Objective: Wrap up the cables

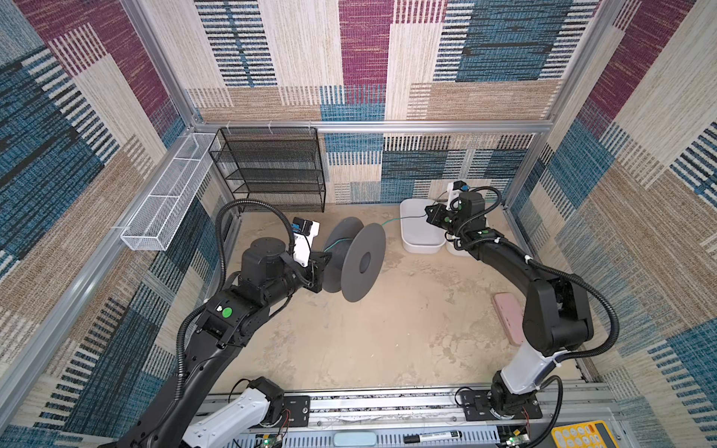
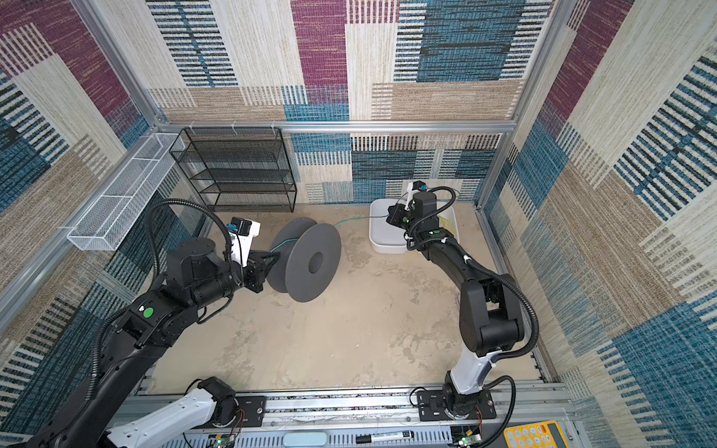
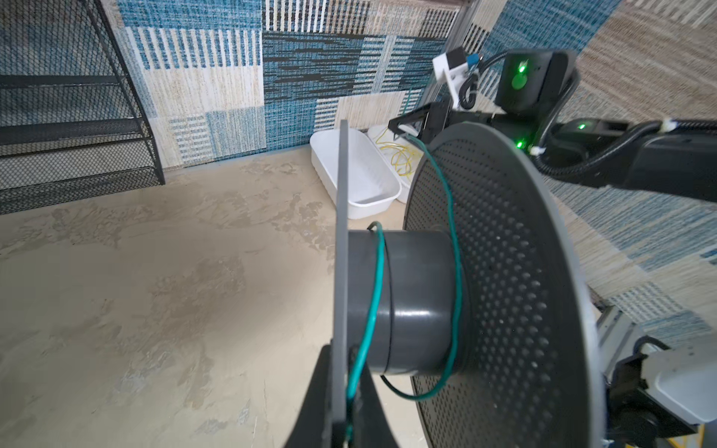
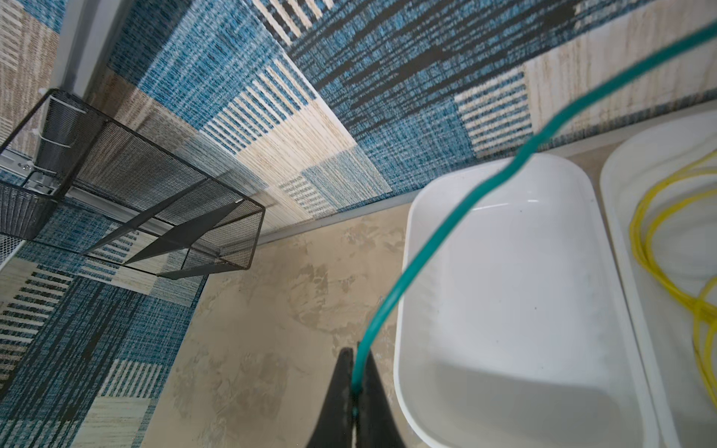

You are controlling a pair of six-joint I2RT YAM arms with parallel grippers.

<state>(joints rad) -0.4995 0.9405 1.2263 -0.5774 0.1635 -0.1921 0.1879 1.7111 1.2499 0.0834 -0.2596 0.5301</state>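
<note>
Right arm (image 1: 500, 256) hid most of the far white tray (image 1: 453, 249) in both top views; yellow cable (image 4: 634, 229) lay coiled inside. Right tool (image 4: 356, 355) pinched the thin teal-green cable (image 3: 379, 279), which crossed the near tray (image 4: 504, 291) to the perforated grey spool (image 1: 355, 263). Left tool (image 3: 345, 360) clamped the spool's flange.

Both top views hang high above the front rail (image 1: 388, 403), looking steeply down across the whole sandy tabletop (image 1: 368, 341). The left wrist camera sits close behind the grey spool (image 3: 407, 302), facing the white tray (image 3: 372, 182). The right wrist camera peers closely over that same tray toward the black mesh shelf (image 4: 155, 174), which both top views also catch.
</note>
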